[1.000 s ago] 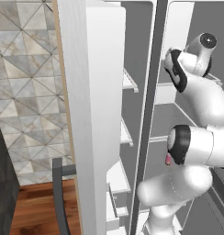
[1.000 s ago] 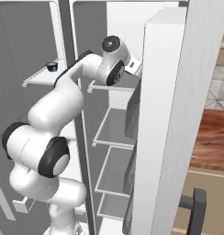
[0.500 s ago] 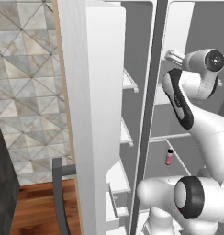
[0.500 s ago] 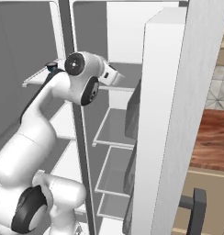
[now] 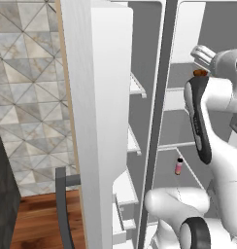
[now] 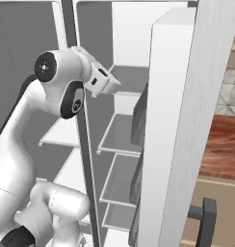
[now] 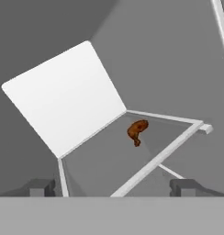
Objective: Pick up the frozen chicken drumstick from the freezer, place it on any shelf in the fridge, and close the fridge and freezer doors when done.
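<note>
Brown frozen chicken drumstick [image 7: 137,131] lies on an upper shelf [image 7: 109,160], well apart from the empty, spread-open fingers [image 7: 43,187], which are backing away from the shelf after the release.

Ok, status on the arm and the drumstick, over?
Gripper open, empty, short of the shelf. Drumstick lying alone on the shelf, already placed and released. Nothing between fingers and drumstick.

At the left of the frame we see a tiled wall [image 5: 28,97] above a wooden countertop [image 5: 38,223].
</note>
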Robot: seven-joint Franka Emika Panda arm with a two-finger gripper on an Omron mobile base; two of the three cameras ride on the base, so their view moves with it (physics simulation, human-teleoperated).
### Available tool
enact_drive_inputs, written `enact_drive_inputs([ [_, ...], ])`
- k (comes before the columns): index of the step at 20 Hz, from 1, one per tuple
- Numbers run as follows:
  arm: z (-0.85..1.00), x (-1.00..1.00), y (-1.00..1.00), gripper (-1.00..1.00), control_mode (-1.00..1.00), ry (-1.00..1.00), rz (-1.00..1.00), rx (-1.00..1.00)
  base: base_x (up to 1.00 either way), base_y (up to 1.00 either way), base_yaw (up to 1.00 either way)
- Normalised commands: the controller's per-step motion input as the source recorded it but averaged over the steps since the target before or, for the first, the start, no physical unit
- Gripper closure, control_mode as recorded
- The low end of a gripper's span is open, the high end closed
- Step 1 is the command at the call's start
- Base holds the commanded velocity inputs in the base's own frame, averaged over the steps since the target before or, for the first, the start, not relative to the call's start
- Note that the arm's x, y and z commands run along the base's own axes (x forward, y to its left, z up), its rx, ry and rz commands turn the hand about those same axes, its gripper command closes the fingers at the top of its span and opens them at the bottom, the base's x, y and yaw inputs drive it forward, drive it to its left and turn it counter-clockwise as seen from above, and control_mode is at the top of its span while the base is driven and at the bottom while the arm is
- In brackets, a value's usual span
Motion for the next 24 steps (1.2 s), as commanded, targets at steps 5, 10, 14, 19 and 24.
enact_drive_inputs([
  [5, -0.11, -1.00, 0.09, -1.00, -1.00, 0.27, 0.00, 0.05, 0.00, 0.00, 0.00],
  [10, -0.40, -1.00, 0.14, -1.00, -1.00, 0.31, 0.11, 0.04, 0.00, 0.00, 0.00],
  [14, -0.02, -0.88, 0.32, -1.00, -1.00, 0.01, 0.24, -0.13, 0.00, 0.00, 0.00],
  [19, -0.18, -0.13, 0.60, -1.00, -1.00, -0.04, 0.30, -0.25, 0.00, 0.00, 0.00],
  [24, -0.05, 0.00, 0.48, -1.00, -1.00, 0.08, 0.21, -0.19, 0.00, 0.00, 0.00],
])
